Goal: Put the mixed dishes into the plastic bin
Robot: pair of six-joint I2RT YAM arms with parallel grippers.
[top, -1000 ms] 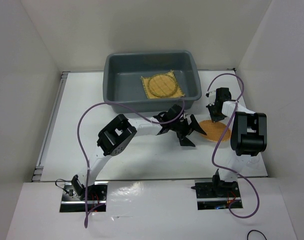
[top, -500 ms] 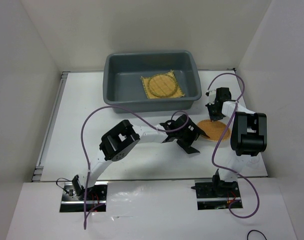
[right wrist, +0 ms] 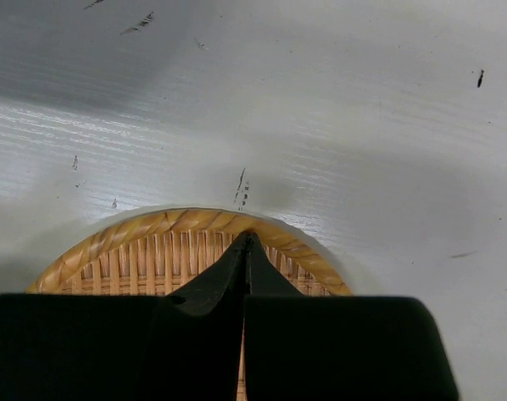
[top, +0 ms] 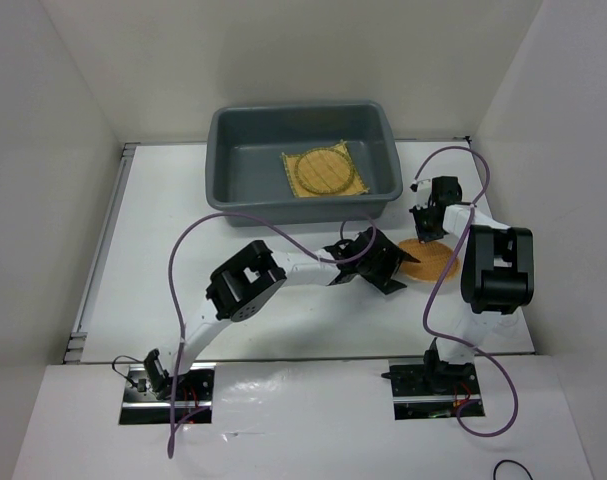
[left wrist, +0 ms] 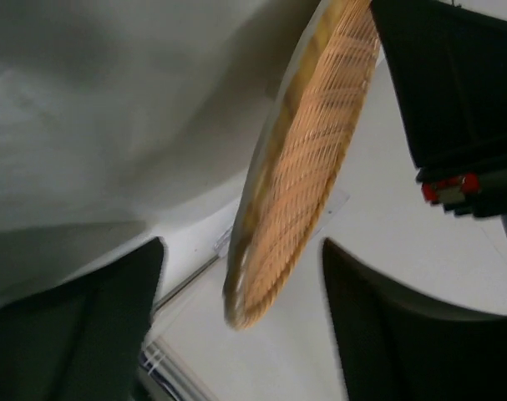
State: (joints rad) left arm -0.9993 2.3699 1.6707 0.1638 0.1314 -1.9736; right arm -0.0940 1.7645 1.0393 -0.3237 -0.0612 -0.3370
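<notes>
Top camera looks down; both close wrist cameras share orange disc (top: pixel 430 263).

Bright, even light; orange disc (left wrist: pixel 296 171) blurred close-up.

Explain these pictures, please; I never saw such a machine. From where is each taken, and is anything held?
Two robot arms are fixed at the table's near edge. The wide picture comes from above; the two close ones from cameras on the wrists. On the white table stands a large grey plastic bin with a square yellow woven mat inside. A round orange woven disc lies nearer the arms. The left gripper is open around its edge; the right gripper is shut, its tip at the rim. Nothing is gripped.
</notes>
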